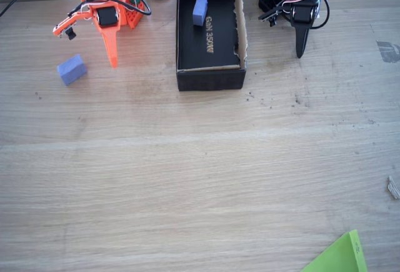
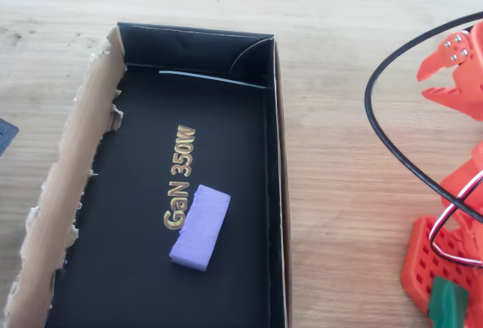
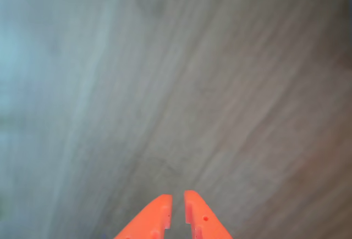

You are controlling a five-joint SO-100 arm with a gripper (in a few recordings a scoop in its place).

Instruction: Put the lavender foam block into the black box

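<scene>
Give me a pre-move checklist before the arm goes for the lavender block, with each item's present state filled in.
1. Lavender foam block lies free on the table, outside the box: ok.
2. Gripper is empty: ok, nothing sits between the fingertips in the wrist view.
3. Jaws are wide enough to take the block: not ok, they stand almost together.
4. Gripper is lined up over the block: not ok; in the overhead view it points down at the table to the block's right.
5. Black box has room: ok; a longer foam block lies inside, with bare floor around it.
</scene>
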